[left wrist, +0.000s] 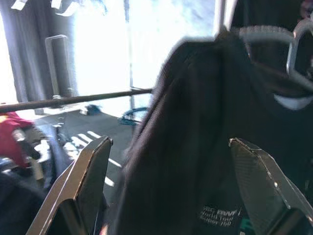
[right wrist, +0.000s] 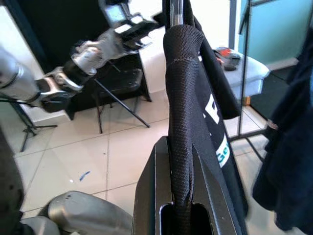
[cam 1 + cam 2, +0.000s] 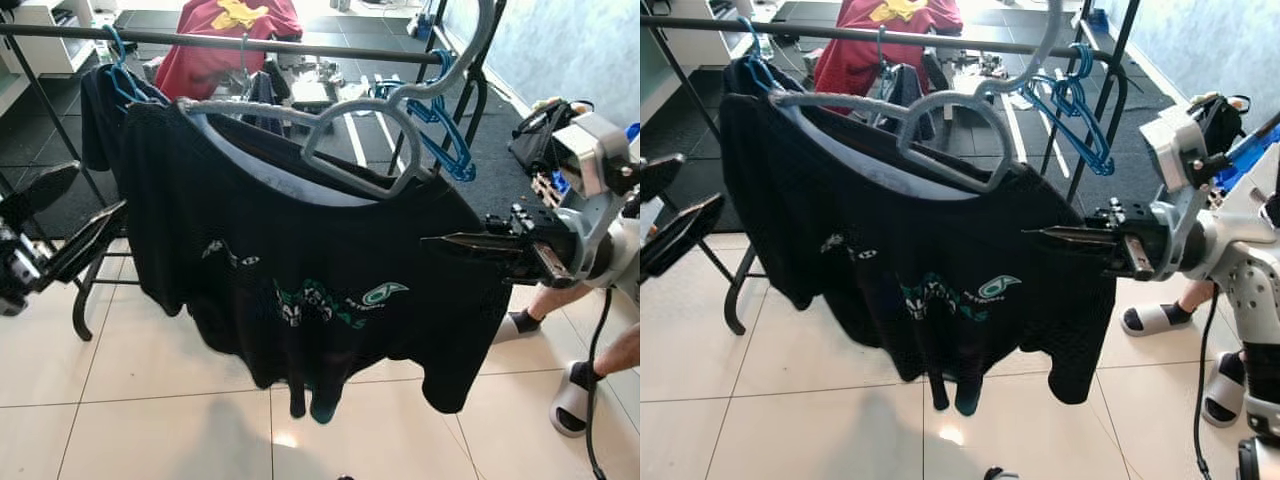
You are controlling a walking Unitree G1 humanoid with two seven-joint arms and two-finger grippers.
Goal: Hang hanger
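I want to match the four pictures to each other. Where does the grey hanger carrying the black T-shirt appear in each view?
Left eye view: grey hanger upper middle, across the black T-shirt collar.
Right eye view: upper middle, slightly further left.
Left wrist view: its grey loops at the top right corner.
Right wrist view: I cannot make it out; the right claw pinches the shirt fabric.
Shared landmark: the dark rail, also in the left wrist view.

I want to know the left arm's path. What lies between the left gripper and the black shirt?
Nothing: in the left eye view the open left gripper stands just beside the black shirt with bare tile floor behind the gap.
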